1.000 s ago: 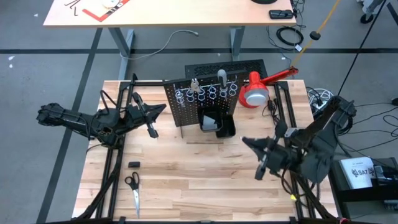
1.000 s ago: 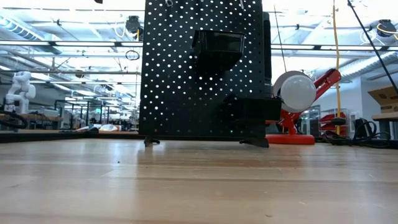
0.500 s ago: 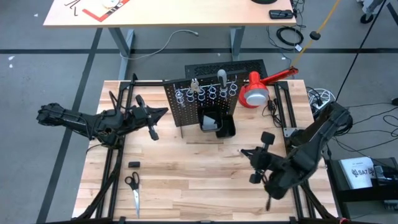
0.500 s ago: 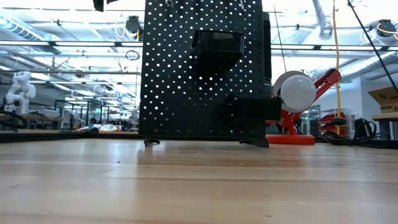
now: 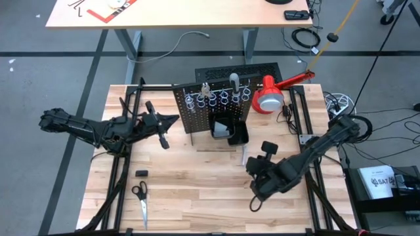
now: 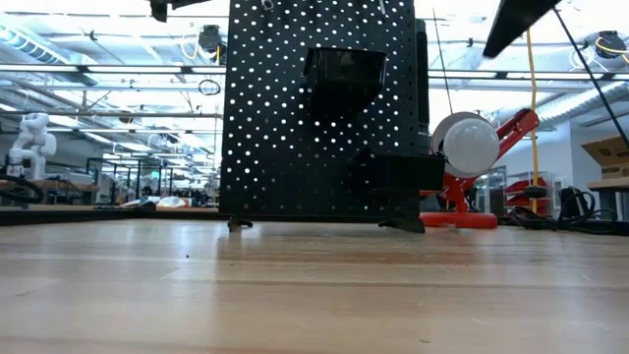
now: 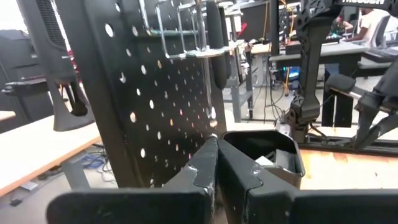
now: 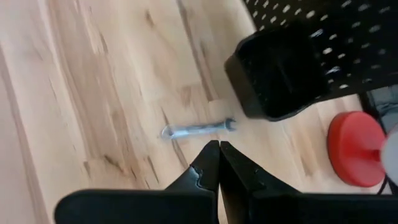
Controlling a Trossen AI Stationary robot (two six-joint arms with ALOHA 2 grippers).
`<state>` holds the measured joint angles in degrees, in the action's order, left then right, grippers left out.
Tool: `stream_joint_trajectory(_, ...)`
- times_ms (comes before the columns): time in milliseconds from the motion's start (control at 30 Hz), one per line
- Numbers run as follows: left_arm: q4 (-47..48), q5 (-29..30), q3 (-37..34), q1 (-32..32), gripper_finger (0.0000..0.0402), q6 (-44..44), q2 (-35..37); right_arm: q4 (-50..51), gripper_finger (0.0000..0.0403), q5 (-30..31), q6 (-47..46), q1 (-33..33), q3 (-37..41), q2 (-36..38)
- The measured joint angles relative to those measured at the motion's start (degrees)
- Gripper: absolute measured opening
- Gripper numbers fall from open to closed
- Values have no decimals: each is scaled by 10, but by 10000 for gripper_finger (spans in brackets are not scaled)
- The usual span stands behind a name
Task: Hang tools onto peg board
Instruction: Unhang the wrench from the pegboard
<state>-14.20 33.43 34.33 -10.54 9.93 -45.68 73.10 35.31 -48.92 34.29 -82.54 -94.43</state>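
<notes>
The peg board (image 5: 211, 108) stands upright at the far middle of the bench (image 5: 197, 190), tools hanging from its rings; one thin silver wrench (image 8: 198, 129) lies flat on the wood near the black bin (image 8: 277, 78). The right hand (image 5: 254, 162) hovers clenched and empty over the bench, the left hand (image 5: 172, 118) clenched beside the board's edge

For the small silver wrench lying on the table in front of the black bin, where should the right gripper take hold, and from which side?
Probably mid-shank, from straight above. The wrench lies flat on the wooden table, apart from the bin; its thin straight shaft is the narrowest part, so fingers should straddle it crosswise. The right gripper, now shut, must open first.
</notes>
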Motion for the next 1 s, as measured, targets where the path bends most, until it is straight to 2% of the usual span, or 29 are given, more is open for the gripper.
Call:
stream_joint_trajectory(133, 2, 0, 0, 0, 18, -2, -5, -19, 0, -27, 29, -19, 0, -27)
stream_joint_trajectory(233, 2, 0, 0, 0, 18, -1, -5, -41, 0, -15, 54, -29, 1, -38)
stream_joint_trajectory(333, 2, 0, 0, 0, 18, -1, -5, -90, 0, 66, 81, -36, 1, -37)
stream_joint_trajectory(500, 1, 0, 0, 0, 18, -2, -5, -240, 5, 189, 195, -53, 1, -5)
stream_joint_trajectory(700, -4, 0, 0, 0, 18, -2, -5, -412, 48, 270, 348, -76, 1, 42)
stream_joint_trajectory(833, -4, 0, 0, 0, 18, -1, -5, -583, 97, 271, 509, -102, 0, 56)
stream_joint_trajectory(1000, -1, 0, 0, 0, 18, -2, -5, -790, 149, 187, 684, -140, 0, 56)
